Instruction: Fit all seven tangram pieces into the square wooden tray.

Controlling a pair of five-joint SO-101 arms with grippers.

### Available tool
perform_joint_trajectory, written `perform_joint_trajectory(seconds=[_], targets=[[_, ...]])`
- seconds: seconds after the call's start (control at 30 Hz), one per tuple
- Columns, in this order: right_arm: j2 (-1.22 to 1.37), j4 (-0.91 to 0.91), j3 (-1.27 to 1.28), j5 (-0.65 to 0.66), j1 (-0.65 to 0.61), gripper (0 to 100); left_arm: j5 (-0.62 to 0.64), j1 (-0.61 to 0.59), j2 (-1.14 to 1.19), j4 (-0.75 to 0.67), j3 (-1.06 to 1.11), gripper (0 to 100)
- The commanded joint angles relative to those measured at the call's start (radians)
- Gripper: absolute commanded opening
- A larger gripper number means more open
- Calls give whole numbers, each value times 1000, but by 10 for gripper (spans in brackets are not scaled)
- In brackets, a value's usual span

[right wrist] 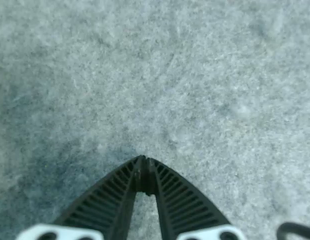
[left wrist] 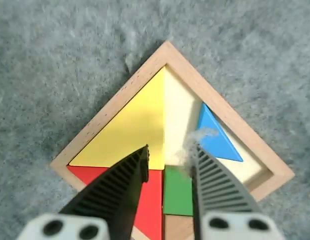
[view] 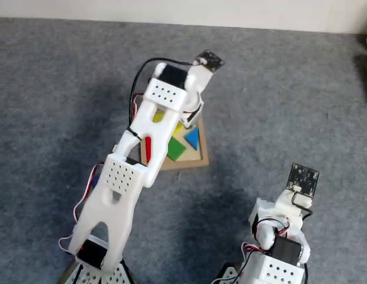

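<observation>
Left gripper nearest, hanging right above the tray. Fingers spread apart, nothing between them; a bit of whitish fuzz sits on one fingertip. Right gripper has its fingertips pressed together with nothing in them, over bare gray carpet, well apart from the tray.

The tray lies flat on the carpet, seen corner-on from the left wrist. Inside it, just under the left gripper's fingertips:
- A red piece and a green square sit side by side, edges touching.
- A small tan patch lies next to the green square on the gripper's side. Cannot tell if it's a piece or the tray floor.
- Past the red piece, a big yellow triangle runs along one tray wall up to the far corner.
- Beside the yellow, the pale tray floor lies bare.
- A blue triangle lies on the pale floor, with more pale surface beyond it toward the tray rim.
- All the pieces look flat and seated, none tilted.

From above, the left arm stretches out over the tray and covers much of it. Yellow, red, green and blue show beside and through the arm. The right arm is folded back, well apart from the tray on its near side.
</observation>
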Motion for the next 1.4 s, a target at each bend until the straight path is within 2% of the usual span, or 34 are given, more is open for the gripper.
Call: perform_joint_trajectory(seconds=[0.0,0.3,0.6,0.7,0.9,1.23,1.37], targets=[[-10,-18,116,12,10,5,5,59,-53,12,-44,150],[-10,-16,116,12,10,5,5,41,94,-46,-50,149],[-10,-16,116,12,10,5,21,-67,110,-6,-50,146],[-10,-16,116,12,10,5,72,-88,110,23,-50,146],[-10,-16,116,12,10,5,74,-104,104,25,-51,146],[-10,-16,116,12,10,5,75,-107,-104,34,-41,146],[-10,-16,116,12,10,5,75,-120,-239,34,51,146]])
